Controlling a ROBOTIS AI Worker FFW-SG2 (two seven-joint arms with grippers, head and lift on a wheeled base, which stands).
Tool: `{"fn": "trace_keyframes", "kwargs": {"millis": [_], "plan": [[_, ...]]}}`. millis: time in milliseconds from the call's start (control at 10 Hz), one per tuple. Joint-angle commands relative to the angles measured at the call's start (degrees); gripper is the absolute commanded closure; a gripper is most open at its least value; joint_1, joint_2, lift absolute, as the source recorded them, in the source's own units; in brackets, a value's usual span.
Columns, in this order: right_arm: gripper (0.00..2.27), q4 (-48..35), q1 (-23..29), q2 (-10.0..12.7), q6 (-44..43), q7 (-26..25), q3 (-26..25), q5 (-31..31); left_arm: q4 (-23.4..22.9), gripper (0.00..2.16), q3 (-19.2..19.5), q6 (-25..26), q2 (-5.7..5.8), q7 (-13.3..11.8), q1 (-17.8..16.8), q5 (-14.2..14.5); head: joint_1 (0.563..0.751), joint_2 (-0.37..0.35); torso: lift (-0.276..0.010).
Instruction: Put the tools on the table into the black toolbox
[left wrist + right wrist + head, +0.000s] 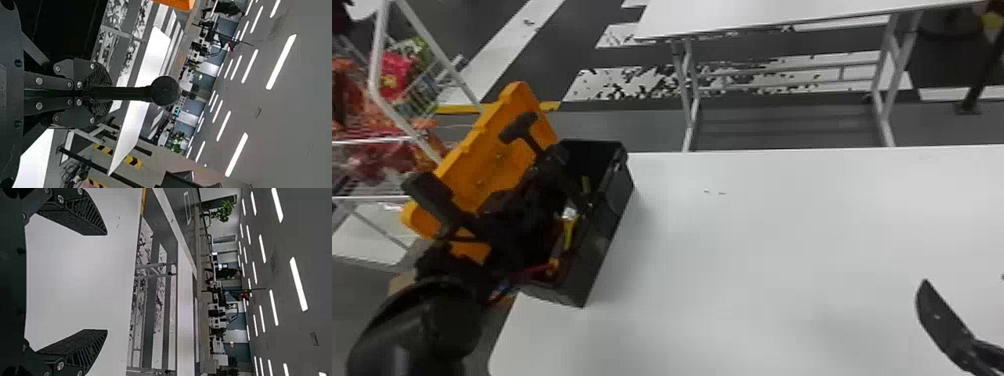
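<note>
My left gripper [544, 156] is over the black toolbox [604, 230], by its raised orange lid [487, 155]. It holds a black mallet [519, 127], head up and tilted toward the lid. In the left wrist view the left gripper [102, 94] is shut on the handle, and the mallet's round black head [165, 91] points away from the fingers. A yellow tool [568, 232] and a red-and-orange one [552, 266] lie in the box, partly covered by the arm. At the table's right stands my right gripper [944, 322]; in the right wrist view the right gripper [106, 282] is open, holding nothing.
The toolbox stands at the left edge of the white table [757, 240]. Beyond its left side is a wire rack [377, 140] with colourful packages. A second white table [757, 15] stands farther back.
</note>
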Motion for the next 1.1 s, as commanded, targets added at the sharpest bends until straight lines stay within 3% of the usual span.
{"fn": "trace_keyframes", "kwargs": {"millis": [0,100,300,400,500,600,800,1000], "plan": [[0.14,0.6,0.7,0.1,-2.1,0.1,-1.2,-0.9,3.0,2.08,1.0,0.0,0.76,-0.3,-2.6,-2.7,0.695,0.297,-0.075],[0.14,0.9,0.9,0.1,-2.8,0.8,-1.8,-1.1,5.4,2.08,1.0,-1.8,1.91,-0.3,-3.4,-4.1,0.695,0.306,-0.075],[0.14,1.3,1.4,0.1,-5.4,0.9,-2.2,-1.4,10.4,2.08,0.7,-5.3,3.05,-0.3,-5.2,-7.7,0.695,0.323,-0.075],[0.14,1.6,1.4,0.1,-5.8,1.2,-2.3,-1.5,11.6,1.95,0.6,-6.2,3.14,0.4,-5.7,-9.3,0.695,0.334,-0.075],[0.14,1.9,1.4,0.1,-6.1,1.4,-2.4,-1.5,12.0,0.83,0.5,-8.1,2.70,2.1,-5.5,-9.4,0.695,0.344,-0.075],[0.14,2.1,1.4,0.1,-6.1,1.4,-2.4,-1.5,11.8,0.00,0.5,-9.9,2.35,2.4,-4.5,-9.4,0.695,0.350,-0.075],[0.14,2.3,1.4,0.1,-7.7,1.4,-3.1,-1.8,8.8,0.03,-0.3,-13.0,1.73,2.1,0.5,-7.3,0.695,0.350,-0.075],[0.14,3.3,1.3,0.1,-8.9,2.3,-4.8,-4.0,3.4,0.03,-1.6,-14.8,-1.35,3.4,6.8,-6.4,0.695,0.336,-0.075]]}}
